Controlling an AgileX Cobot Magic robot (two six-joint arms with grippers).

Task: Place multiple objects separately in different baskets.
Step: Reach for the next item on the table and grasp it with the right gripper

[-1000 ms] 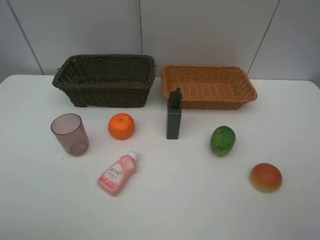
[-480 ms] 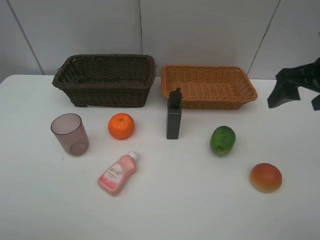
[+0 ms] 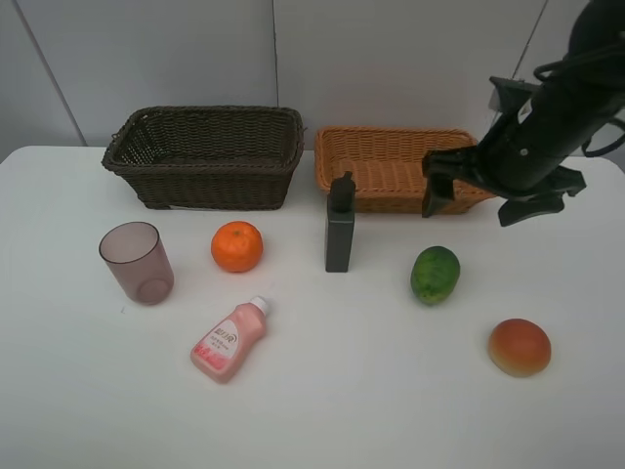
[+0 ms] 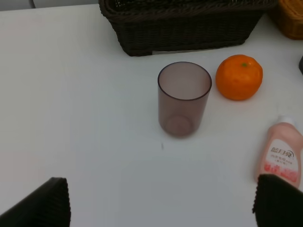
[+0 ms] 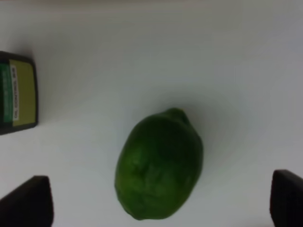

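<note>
On the white table stand a mauve cup (image 3: pixel 137 262), an orange (image 3: pixel 237 246), a pink white-capped bottle (image 3: pixel 229 339) lying down, an upright dark grey bottle (image 3: pixel 340 235), a green fruit (image 3: pixel 435 275) and a red-orange mango-like fruit (image 3: pixel 520 347). The dark brown basket (image 3: pixel 205 156) and the orange-tan basket (image 3: pixel 402 168) sit at the back, both empty. My right gripper (image 3: pixel 481 200) is open, hovering above and behind the green fruit (image 5: pixel 159 164). My left gripper (image 4: pixel 161 201) is open over the table near the cup (image 4: pixel 184 99), the orange (image 4: pixel 239 77) and the pink bottle (image 4: pixel 281 155); it is outside the exterior view.
The grey bottle (image 5: pixel 16 93) stands close beside the green fruit. A grey panelled wall (image 3: pixel 293 59) runs behind the baskets. The table's front edge is bare white surface.
The right arm has come into view from the right edge and moved left, now hovering over the front of the orange-tan basket above the green fruit. The objects have not moved.
</note>
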